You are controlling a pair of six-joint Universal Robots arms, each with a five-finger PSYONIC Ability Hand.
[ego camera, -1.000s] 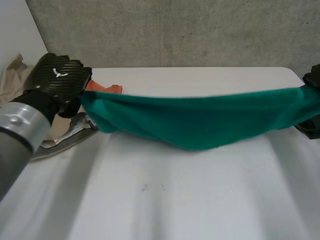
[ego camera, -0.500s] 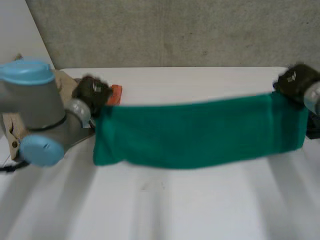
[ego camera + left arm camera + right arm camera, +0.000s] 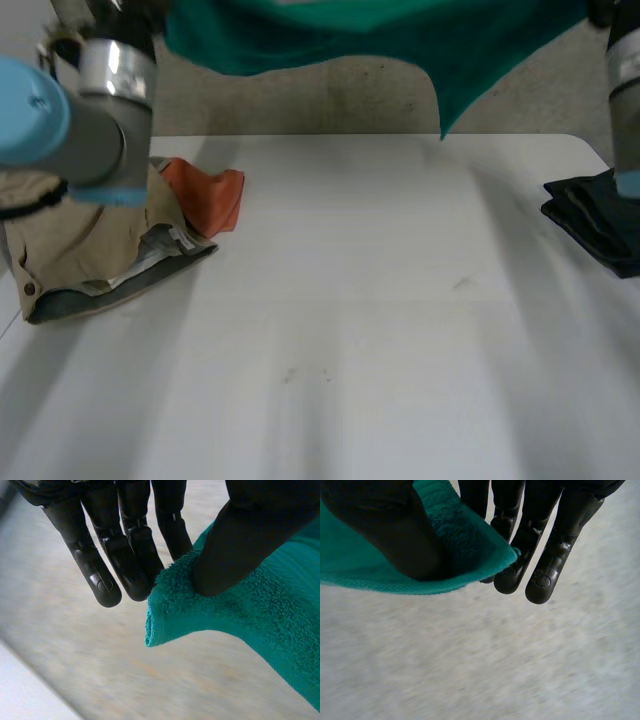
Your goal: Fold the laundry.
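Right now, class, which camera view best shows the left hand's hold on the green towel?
The left wrist view: the left hand pinches a corner of the green towel between thumb and fingers. The head view shows the towel's raised span above the table; the right wrist view shows the right hand pinching its other end.

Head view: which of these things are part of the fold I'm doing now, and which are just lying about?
In the job: green towel, held up above the white table; left hand and right hand, each pinching one end between thumb and fingers.

Lying about: tan garment and orange cloth on the table's left side; dark folded cloth at its right edge.
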